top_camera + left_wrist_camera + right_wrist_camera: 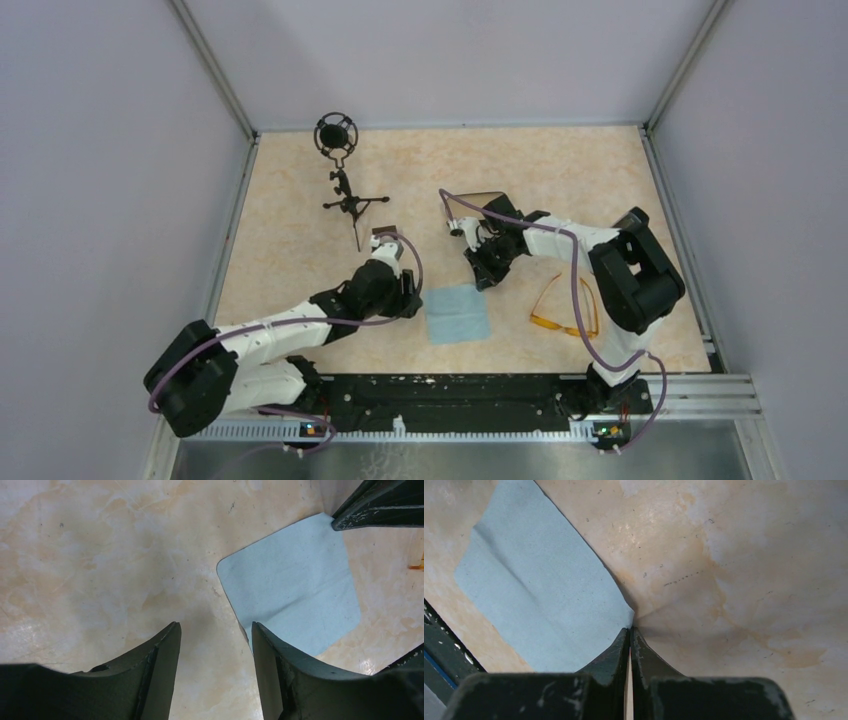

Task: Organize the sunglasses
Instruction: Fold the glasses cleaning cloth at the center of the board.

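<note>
The sunglasses (565, 306), with orange lenses and thin orange arms, lie on the table right of the light blue cloth (458, 313), apart from both grippers. A sliver of the sunglasses (417, 566) shows at the left wrist view's right edge. My right gripper (487, 272) (630, 628) is shut on the far right corner of the cloth (544, 595), whose edge is slightly lifted there. My left gripper (410, 300) (212, 625) hangs open astride the left edge of the cloth (295, 590), one finger over it and the other over bare table.
An open black case (487, 203) with tan lining lies behind the right arm, partly hidden. A black microphone on a small tripod (342, 170) stands at the back left. Grey walls enclose the table on three sides.
</note>
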Robot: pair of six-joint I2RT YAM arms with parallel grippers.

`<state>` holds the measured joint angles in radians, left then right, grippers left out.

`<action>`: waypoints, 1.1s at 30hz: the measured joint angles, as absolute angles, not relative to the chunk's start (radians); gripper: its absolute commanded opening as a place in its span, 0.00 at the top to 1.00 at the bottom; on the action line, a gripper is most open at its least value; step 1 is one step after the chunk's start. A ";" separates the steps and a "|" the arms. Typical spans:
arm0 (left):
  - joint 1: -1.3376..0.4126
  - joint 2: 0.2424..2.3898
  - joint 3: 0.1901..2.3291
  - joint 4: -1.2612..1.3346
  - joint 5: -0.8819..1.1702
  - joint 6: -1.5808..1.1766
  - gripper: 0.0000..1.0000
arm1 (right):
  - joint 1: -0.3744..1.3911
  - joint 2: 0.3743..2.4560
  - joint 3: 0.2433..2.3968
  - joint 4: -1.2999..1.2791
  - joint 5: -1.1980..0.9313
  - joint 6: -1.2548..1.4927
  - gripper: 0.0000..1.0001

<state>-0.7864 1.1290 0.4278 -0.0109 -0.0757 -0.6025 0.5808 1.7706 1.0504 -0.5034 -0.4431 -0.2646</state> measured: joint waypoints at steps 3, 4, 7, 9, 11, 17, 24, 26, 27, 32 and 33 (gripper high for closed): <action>-0.776 1.171 0.428 0.033 -0.080 -0.598 0.43 | 0.581 1.771 1.054 -0.502 -0.425 -0.260 1.00; -0.772 1.189 0.429 0.046 -0.080 -0.596 0.44 | 0.580 1.771 1.055 -0.499 -0.417 -0.260 1.00; -0.766 1.258 0.447 0.069 -0.083 -0.581 0.48 | 0.580 1.771 1.056 -0.498 -0.412 -0.260 1.00; -0.762 1.302 0.466 0.088 -0.083 -0.574 0.53 | 0.580 1.771 1.056 -0.498 -0.412 -0.261 1.00; -0.760 1.339 0.487 0.111 -0.077 -0.570 0.56 | 0.580 1.771 1.056 -0.498 -0.412 -0.261 1.00; -0.760 1.411 0.522 0.160 -0.046 -0.566 0.60 | 0.572 1.771 1.056 -0.498 -0.413 -0.261 1.00; -0.759 1.451 0.536 0.200 -0.017 -0.564 0.65 | 0.567 1.771 1.056 -0.498 -0.413 -0.261 1.00; -0.759 1.472 0.551 0.210 -0.006 -0.561 0.68 | 0.566 1.771 1.056 -0.498 -0.413 -0.261 1.00; -0.759 1.483 0.559 0.215 0.002 -0.558 0.70 | 0.566 1.771 1.056 -0.498 -0.413 -0.261 1.00; -0.758 1.522 0.581 0.237 0.019 -0.548 0.84 | 0.559 1.771 1.056 -0.499 -0.414 -0.261 1.00; -0.758 1.529 0.587 0.237 0.020 -0.546 0.86 | 0.556 1.771 1.056 -0.499 -0.415 -0.261 1.00</action>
<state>-0.7578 1.5291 0.5865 0.2371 0.0204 -0.5457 0.5564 1.7706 1.0557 -0.4988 -0.4149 -0.2611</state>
